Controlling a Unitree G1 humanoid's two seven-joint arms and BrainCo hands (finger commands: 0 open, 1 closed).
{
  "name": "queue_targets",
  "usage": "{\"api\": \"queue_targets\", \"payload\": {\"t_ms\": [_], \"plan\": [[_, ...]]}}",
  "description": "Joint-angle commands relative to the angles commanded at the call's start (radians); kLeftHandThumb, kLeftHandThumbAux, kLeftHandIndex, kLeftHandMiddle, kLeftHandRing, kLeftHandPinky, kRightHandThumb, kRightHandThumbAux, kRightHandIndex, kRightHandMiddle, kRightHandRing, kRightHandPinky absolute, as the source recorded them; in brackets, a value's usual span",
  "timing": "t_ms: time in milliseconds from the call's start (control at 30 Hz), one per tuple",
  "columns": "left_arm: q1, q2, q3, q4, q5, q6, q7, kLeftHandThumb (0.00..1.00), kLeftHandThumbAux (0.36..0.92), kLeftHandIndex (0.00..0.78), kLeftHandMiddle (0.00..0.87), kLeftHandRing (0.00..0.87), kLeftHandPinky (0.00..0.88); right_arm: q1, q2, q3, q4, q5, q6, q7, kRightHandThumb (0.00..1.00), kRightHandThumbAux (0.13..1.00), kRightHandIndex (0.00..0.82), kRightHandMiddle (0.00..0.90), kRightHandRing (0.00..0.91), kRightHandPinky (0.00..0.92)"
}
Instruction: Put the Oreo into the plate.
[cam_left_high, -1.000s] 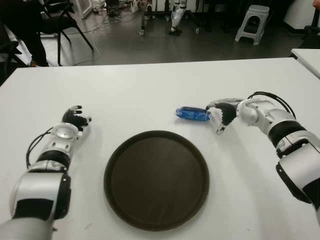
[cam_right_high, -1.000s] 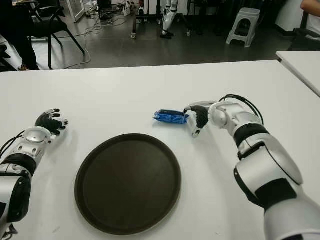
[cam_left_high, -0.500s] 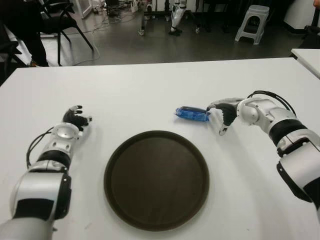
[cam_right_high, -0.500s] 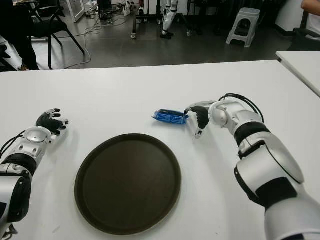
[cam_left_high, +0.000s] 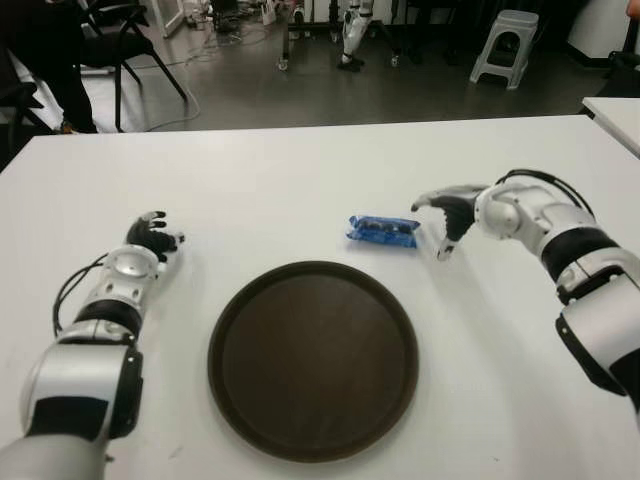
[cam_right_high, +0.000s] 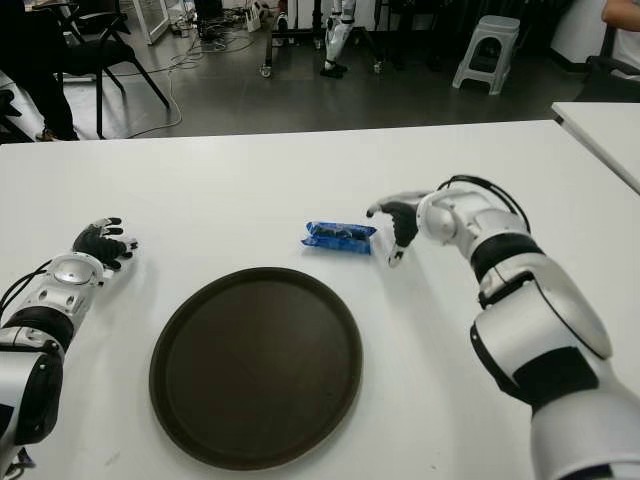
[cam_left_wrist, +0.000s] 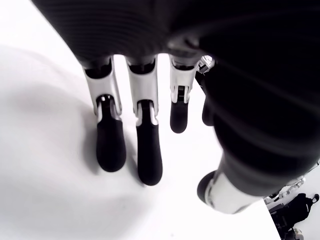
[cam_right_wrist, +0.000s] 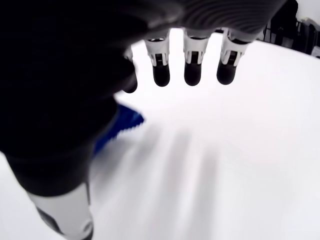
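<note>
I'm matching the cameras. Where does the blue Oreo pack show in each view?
Left eye: Oreo pack right of centre, beyond the plate.
Right eye: centre, beyond the plate.
Left wrist: not in it.
Right wrist: blue edge beside the thumb.
Shared landmark: the right hand.

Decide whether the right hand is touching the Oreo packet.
Apart. The left eye view shows white table between the right hand and the Oreo packet; its fingers are spread.
</note>
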Motion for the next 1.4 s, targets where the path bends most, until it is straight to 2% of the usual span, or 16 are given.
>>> {"api": "queue_targets", "payload": {"t_ms": [433, 500, 567, 700, 1000, 1267, 1400], "plan": [[-0.001, -0.002, 0.000, -0.002, -0.001, -0.001, 0.004, 0.199, 0.810, 0.129, 0.141, 0.173, 0.176, -0.024, 0.028, -0.048, 0.018, 0.014, 0.081, -0.109, 0.000, 0.830, 0.003, 0.027, 0.028, 0.019], [-0.001, -0.002, -0.001, -0.002, 0.000, -0.002, 0.004, 0.204, 0.810, 0.133, 0.142, 0.174, 0.175, -0.030, 0.041, -0.048, 0.021, 0.011, 0.100, -0.123, 0.000, 0.834, 0.007, 0.028, 0.031, 0.020], [0.000, -0.001, -0.004, -0.002, 0.003, -0.002, 0.007, 0.200, 0.805, 0.129, 0.144, 0.174, 0.169, -0.031, 0.078, -0.054, 0.020, 0.016, 0.149, -0.148, 0.000, 0.842, 0.018, 0.033, 0.040, 0.026], [-0.001, -0.001, -0.005, -0.003, 0.004, -0.002, 0.006, 0.176, 0.797, 0.121, 0.148, 0.173, 0.159, -0.015, 0.117, -0.068, 0.004, 0.029, 0.191, -0.186, 0.000, 0.844, 0.040, 0.048, 0.059, 0.040], [-0.004, -0.001, -0.009, -0.004, 0.007, 0.005, 0.008, 0.148, 0.806, 0.126, 0.155, 0.178, 0.150, -0.003, 0.149, -0.093, 0.005, 0.046, 0.223, -0.228, 0.000, 0.814, 0.055, 0.071, 0.078, 0.057], [-0.002, -0.004, 0.000, -0.006, -0.002, 0.001, 0.003, 0.165, 0.798, 0.109, 0.154, 0.173, 0.142, 0.002, 0.166, -0.114, -0.012, 0.066, 0.249, -0.206, 0.000, 0.802, 0.047, 0.073, 0.071, 0.041], [0.001, -0.001, 0.003, 0.002, 0.000, -0.006, 0.006, 0.168, 0.805, 0.126, 0.161, 0.185, 0.169, 0.003, 0.199, -0.132, -0.008, 0.080, 0.319, -0.198, 0.000, 0.805, 0.041, 0.062, 0.057, 0.031]]}}
